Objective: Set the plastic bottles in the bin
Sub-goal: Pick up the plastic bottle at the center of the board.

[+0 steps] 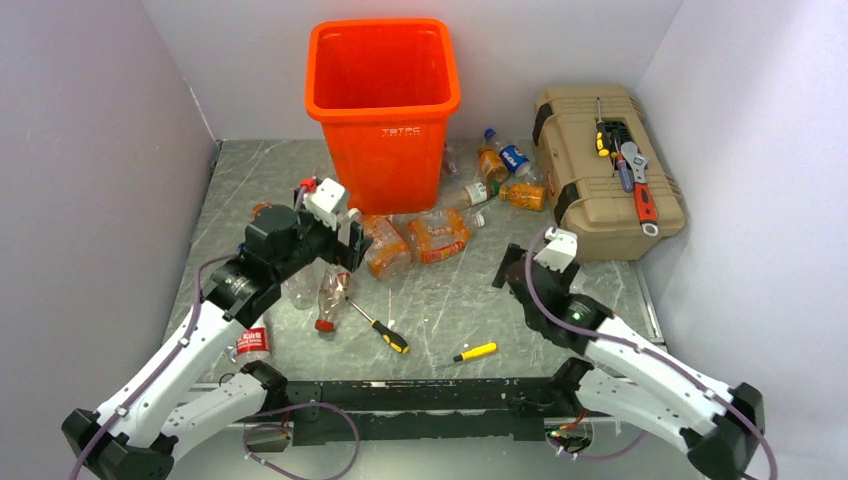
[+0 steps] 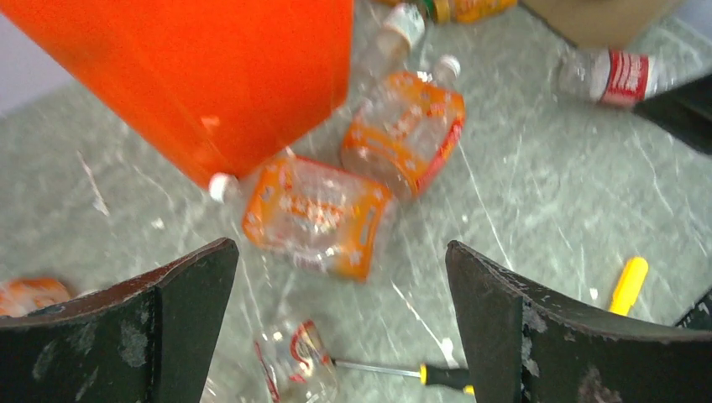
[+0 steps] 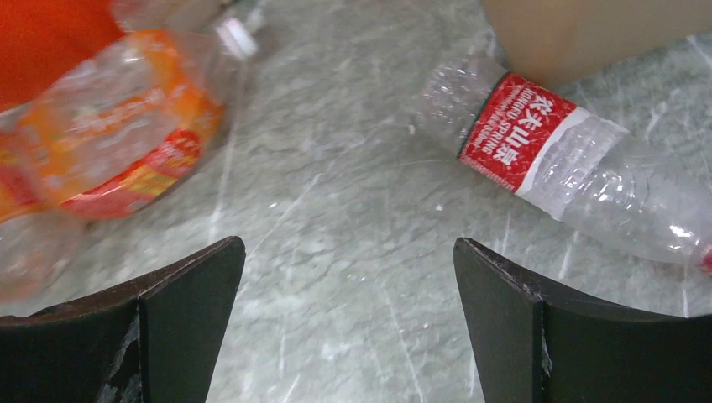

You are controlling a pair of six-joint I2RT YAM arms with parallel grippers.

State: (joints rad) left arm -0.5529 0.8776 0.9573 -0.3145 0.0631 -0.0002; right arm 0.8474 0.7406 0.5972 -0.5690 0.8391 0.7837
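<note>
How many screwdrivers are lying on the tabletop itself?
2: a black-and-yellow-handled screwdriver left of centre, and a yellow one to its right. Others may be hidden.

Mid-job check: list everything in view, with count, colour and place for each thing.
square orange plastic bin: one, bright orange, far centre, upright.
small plastic drink bottles: about a dozen, clear or orange, lying around the bin and near both arms.
tan plastic toolbox: one, tan, far right.
hand tools: a few, red, blue and yellow handles, on the toolbox lid.
yellow-handled screwdrivers: two, yellow and black, near centre of grey table.
left fingers: two, black, open, above crushed bottles.
right fingers: two, black, open, above bare table.
</note>
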